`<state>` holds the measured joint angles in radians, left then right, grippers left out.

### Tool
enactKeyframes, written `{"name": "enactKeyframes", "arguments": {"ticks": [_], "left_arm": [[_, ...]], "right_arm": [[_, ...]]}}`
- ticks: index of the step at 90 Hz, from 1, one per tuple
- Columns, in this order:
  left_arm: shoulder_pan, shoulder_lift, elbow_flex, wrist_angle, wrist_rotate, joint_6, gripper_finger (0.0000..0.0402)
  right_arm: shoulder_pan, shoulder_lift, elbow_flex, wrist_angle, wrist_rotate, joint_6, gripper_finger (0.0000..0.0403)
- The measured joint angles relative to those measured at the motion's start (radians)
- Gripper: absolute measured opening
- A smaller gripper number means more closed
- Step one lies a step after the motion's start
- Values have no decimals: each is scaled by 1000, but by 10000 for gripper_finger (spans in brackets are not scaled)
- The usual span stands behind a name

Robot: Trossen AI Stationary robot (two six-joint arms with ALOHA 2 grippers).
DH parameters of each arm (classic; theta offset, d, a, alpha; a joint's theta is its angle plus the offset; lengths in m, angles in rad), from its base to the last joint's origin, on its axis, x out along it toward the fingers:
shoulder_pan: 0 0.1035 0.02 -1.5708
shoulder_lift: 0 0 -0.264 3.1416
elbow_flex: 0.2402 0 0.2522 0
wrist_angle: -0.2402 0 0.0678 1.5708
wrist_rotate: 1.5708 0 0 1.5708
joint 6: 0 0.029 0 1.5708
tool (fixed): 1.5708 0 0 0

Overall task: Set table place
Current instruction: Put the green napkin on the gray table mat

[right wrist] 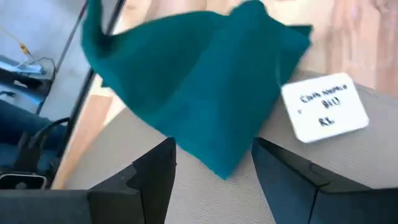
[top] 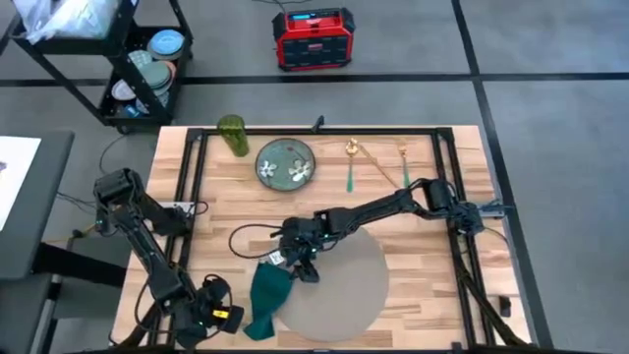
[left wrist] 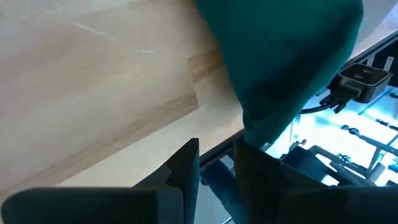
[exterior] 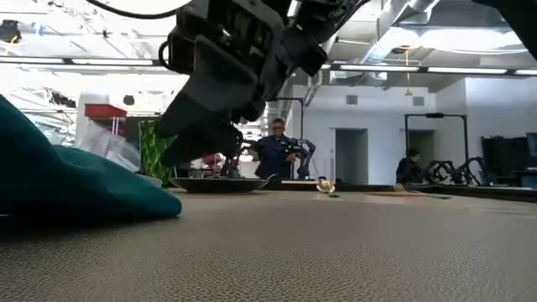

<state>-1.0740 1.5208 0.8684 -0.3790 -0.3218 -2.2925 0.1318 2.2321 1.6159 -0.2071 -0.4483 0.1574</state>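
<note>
While the right pincer (top: 305,264) hovers fingers apart, the placemat (top: 339,285) lies just beneath it.

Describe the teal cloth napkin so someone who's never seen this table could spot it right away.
Start at the wooden table, then find the large round grey-beige placemat at its near edge. The teal cloth napkin lies crumpled over the placemat's left rim, just below the right tool. It is the only soft, teal thing there.

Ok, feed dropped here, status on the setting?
Right gripper open over placemat edge. Left gripper by teal napkin. Napkin overlaps placemat.
</note>
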Motion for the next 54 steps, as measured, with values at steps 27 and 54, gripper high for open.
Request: {"name": "enactKeyframes", "arguments": {"ticks": [27,54], "left_arm": [[0,0,0,-5,-3,3,82],[0,1,0,-8,-5,3,82]], "right_arm": [[13,66,-1,42,7,19,201],[42,90,1,72,-2,72,199]]}}
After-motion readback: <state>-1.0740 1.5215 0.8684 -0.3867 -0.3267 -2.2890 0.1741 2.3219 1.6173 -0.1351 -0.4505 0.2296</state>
